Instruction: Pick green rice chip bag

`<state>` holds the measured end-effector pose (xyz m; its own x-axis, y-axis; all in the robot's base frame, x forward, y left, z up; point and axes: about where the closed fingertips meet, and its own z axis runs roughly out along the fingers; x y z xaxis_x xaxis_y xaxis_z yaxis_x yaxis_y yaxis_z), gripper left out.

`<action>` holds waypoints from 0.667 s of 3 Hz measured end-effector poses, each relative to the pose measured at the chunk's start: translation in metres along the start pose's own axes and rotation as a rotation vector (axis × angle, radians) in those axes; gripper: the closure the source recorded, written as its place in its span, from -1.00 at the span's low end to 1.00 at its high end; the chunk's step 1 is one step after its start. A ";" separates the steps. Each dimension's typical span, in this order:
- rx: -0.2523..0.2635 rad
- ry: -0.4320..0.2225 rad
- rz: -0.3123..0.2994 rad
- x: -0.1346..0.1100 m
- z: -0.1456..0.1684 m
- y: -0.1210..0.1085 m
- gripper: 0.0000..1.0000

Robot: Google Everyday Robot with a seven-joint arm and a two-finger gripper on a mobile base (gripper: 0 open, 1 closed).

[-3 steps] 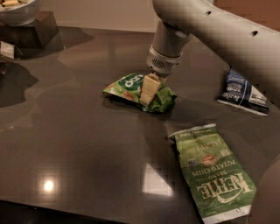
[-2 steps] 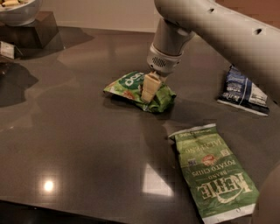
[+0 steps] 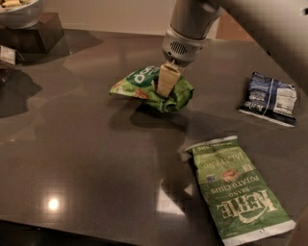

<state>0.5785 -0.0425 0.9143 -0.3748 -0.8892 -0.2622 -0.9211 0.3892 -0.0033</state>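
As end effector (image 3: 165, 90) grips green rice chip bag (image 3: 134, 86) (right end) | long axis left-right

Green rice chip bag (image 3: 137, 86), upper centre: light green, dark green oval with white letters, reddish-white food spots; crumpled right end a deeper green.

Pincer (image 3: 165, 92), upper centre, pinched into that bag: cream-tan fingers below a pale grey arm (image 3: 192, 19) with a dark dotted grille.

Counter (image 3: 86, 158): glossy dark grey-brown, white glare spot lower left.

Kettle bag (image 3: 238, 192), lower right: mid green, white lettering, white end strips, small red badge.

Blue bag (image 3: 272, 98), right edge: dark blue with white panels.

Bowl (image 3: 21, 12), upper left: white, on a dark brown block (image 3: 38, 36).
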 end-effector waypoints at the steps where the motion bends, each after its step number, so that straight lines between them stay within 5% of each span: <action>1: 0.019 -0.017 -0.068 -0.010 -0.033 0.005 1.00; 2: 0.040 -0.042 -0.114 -0.021 -0.062 0.005 1.00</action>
<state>0.5749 -0.0370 0.9794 -0.2622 -0.9177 -0.2984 -0.9523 0.2962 -0.0742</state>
